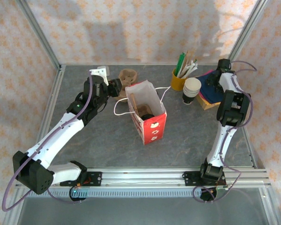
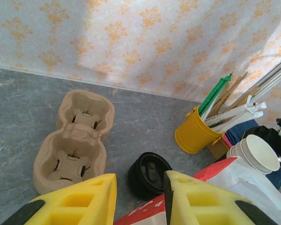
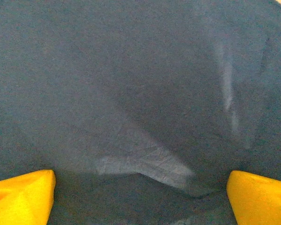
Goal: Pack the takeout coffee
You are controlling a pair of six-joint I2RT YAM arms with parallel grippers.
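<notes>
A red-and-white paper bag (image 1: 150, 123) stands open at mid-table. Deep inside it lies a dark round shape (image 1: 147, 115) that looks like the lidded takeout coffee, though I cannot tell for sure. My left gripper (image 1: 118, 88) hovers at the bag's far left corner. In the left wrist view its yellow fingers (image 2: 79, 204) stand apart, with the bag's red rim (image 2: 145, 211) running under the gap and nothing pinched. My right gripper (image 1: 215, 77) is at the back right, pointing down at dark blue napkins (image 3: 131, 84). Its jaws (image 3: 140, 197) are spread wide and empty.
A brown pulp cup carrier (image 2: 77, 140) lies behind the bag, with a tilted stack of black lids (image 2: 149, 174) beside it. A yellow cup of stirrers (image 1: 179, 79), stacked white cups (image 1: 192, 90) and the napkin pile (image 1: 207, 91) crowd the back right. The bag's white handles (image 1: 122, 107) hang loose.
</notes>
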